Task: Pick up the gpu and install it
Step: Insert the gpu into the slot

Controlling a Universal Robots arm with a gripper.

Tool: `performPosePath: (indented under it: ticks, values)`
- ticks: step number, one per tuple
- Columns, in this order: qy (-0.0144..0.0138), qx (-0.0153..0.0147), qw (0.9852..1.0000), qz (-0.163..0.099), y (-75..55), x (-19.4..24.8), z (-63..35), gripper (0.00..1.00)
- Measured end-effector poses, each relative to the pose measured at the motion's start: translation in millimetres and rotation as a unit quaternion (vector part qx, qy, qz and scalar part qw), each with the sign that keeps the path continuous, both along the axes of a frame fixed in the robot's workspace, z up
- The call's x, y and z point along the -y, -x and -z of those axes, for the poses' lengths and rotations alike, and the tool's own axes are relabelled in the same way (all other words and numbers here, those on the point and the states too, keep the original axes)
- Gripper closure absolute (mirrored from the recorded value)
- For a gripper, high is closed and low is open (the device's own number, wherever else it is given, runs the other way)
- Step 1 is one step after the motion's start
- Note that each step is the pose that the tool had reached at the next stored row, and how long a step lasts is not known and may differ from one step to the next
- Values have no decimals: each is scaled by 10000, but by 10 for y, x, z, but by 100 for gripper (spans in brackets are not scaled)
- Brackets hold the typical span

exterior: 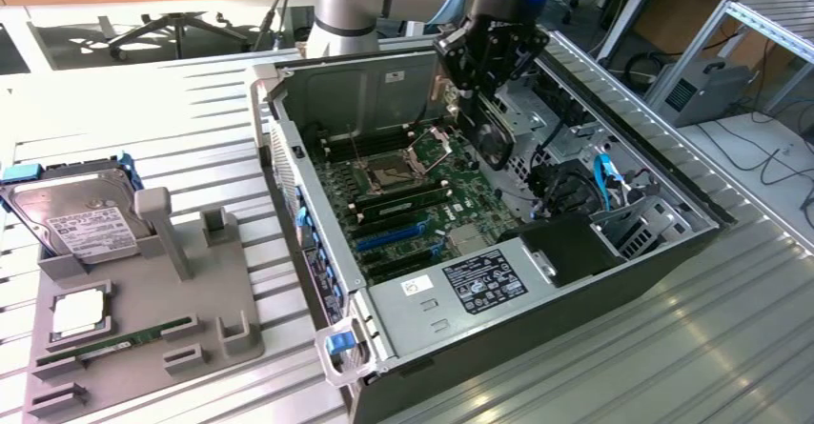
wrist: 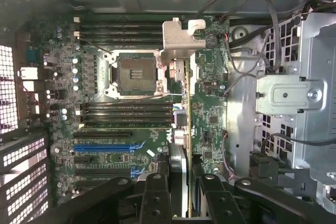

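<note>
- The pincer (exterior: 482, 95) stood over the open computer case (exterior: 598, 295), its fingers (wrist: 156, 190) drawn in narrow and clamped on the two faces of the gpu (exterior: 494, 136).
- In the wrist view the pincer (wrist: 181, 188) held the gpu (wrist: 179, 156) edge-on, so the card ran away from the fingers as a thin line.
- The gpu hung inside the case, above the motherboard (exterior: 407, 205) and not touching it. It was between the processor socket (wrist: 131, 72) and the drive cage (wrist: 286, 95), apart from the blue slots (wrist: 102, 147).
- Handling, as a judgement: the card looked light and stiff, yet fragile. Its faces carry small parts and its contact edge should not be scraped. The bare board near the long edge, away from the contacts, seemed the safe place to grip, as the fingers had it.
- The card was a thin, flat, dark rectangle with a silver metal bracket (wrist: 176, 38) at the end far from the fingers.
- The case lay on its side about the middle of the ribbed metal bench (exterior: 725, 338).
- Toward the bench edge at the exterior view's left sat a grey fixture (exterior: 152, 329) with a hard drive (exterior: 83, 222) and a green RAM stick (exterior: 114, 340).
</note>
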State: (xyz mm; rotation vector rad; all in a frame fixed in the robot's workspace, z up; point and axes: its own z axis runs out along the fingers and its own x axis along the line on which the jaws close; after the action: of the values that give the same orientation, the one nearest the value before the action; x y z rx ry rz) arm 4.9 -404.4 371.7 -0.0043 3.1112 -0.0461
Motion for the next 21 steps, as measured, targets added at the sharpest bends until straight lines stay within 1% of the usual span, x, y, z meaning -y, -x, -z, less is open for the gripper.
performPosePath:
  ticks: [9,21]
  values:
    - [0,0,9998,-198,0,0,0,73]
    - [0,0,9994,-343,0,0,0,73]
